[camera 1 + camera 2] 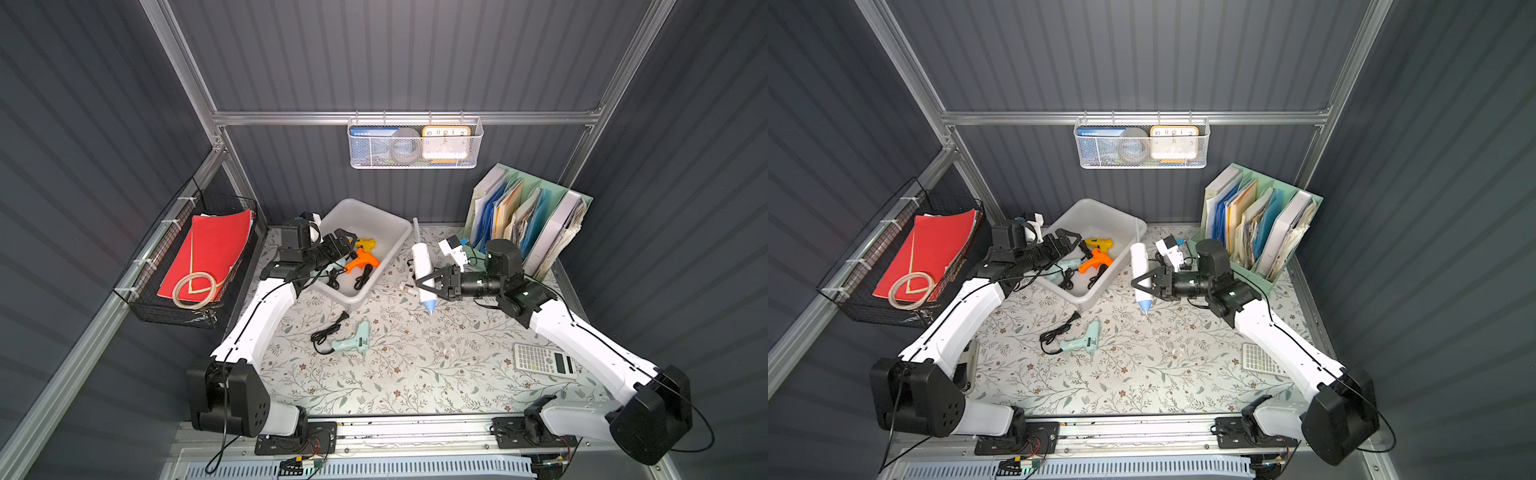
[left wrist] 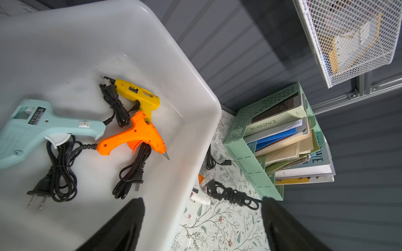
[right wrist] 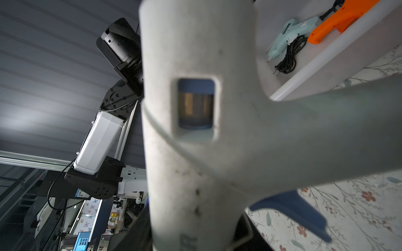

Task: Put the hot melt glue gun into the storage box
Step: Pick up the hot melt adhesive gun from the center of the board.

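1. three glue guns lie in the storage box [image 1: 361,212]: a yellow glue gun [image 2: 137,93], an orange glue gun [image 2: 134,137] and a pale blue glue gun [image 2: 43,128]. each has its black cord bundled next to it.
2. the left fingers [image 1: 347,243] hang over one side of that box, spread wide with nothing between them. in the left wrist view all three guns lie just ahead of the tips, down on the box floor.
3. the right fingers [image 1: 427,283] are closed partway, clamped across the barrel of a big white glue gun [image 1: 420,257]. its blue nozzle [image 1: 430,306] sticks out on the robot's side of the fingers.
4. so that gun is outside the box, looks lifted off the counter [image 1: 415,374], with the box wall just past the right fingertips. the box sits between the two sets of fingers.
5. a small white glue gun [image 2: 199,194] with some orange on it lies on the counter near the right fingers, close to the box wall.
6. a second pale blue gun [image 1: 353,340] lies on the counter with its cord, well apart from both sets of fingers.
7. a calculator [image 1: 544,359] lies nearer the robot than the right fingers, next to that arm, and a mint file organiser [image 1: 536,216] stands behind the wrist.
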You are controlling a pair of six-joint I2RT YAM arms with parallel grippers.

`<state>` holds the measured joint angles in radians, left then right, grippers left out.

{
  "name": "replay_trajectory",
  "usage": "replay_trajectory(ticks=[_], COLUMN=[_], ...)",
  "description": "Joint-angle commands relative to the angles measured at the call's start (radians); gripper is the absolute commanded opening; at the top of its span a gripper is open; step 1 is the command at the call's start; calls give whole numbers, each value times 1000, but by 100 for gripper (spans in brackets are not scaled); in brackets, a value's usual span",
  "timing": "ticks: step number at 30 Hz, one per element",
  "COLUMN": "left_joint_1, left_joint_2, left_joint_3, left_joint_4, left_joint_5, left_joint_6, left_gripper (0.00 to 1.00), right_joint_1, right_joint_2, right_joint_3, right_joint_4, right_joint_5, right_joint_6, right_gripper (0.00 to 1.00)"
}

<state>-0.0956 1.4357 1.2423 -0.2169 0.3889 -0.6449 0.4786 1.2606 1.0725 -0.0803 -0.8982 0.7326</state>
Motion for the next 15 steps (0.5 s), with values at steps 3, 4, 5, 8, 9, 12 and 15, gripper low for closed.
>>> replay_trajectory(ticks=[3, 4, 5, 8, 9, 12, 15], left_joint_1=[-10, -14, -18, -45, -58, -122, -206], left_joint_2=[-32, -38, -43, -63, -69, -81, -73], left_joint_3=[-9, -11, -12, -19, -20, -14, 5], left_joint_4=[48, 60, 71, 118, 134, 176, 209], left_joint_5=[20, 27, 40, 74, 76, 83, 91], left_joint_6=[-25, -39, -52, -81, -85, -87, -71], left_gripper=[100, 100, 100, 100, 100, 100, 100], right_joint_1=[3, 4, 5, 15, 18, 44, 79], right_joint_2=[-88, -89, -90, -93, -93, -92, -87], right_joint_3=[98, 104, 104, 94, 90, 84, 77], right_joint_4=[-240, -277, -294, -303, -300, -284, -254], right_joint_5=[94, 137, 175, 290, 321, 447, 584], right_joint_6=[-261, -292, -312, -348, -354, -384, -415], right_gripper=[0, 0, 0, 0, 0, 0, 0])
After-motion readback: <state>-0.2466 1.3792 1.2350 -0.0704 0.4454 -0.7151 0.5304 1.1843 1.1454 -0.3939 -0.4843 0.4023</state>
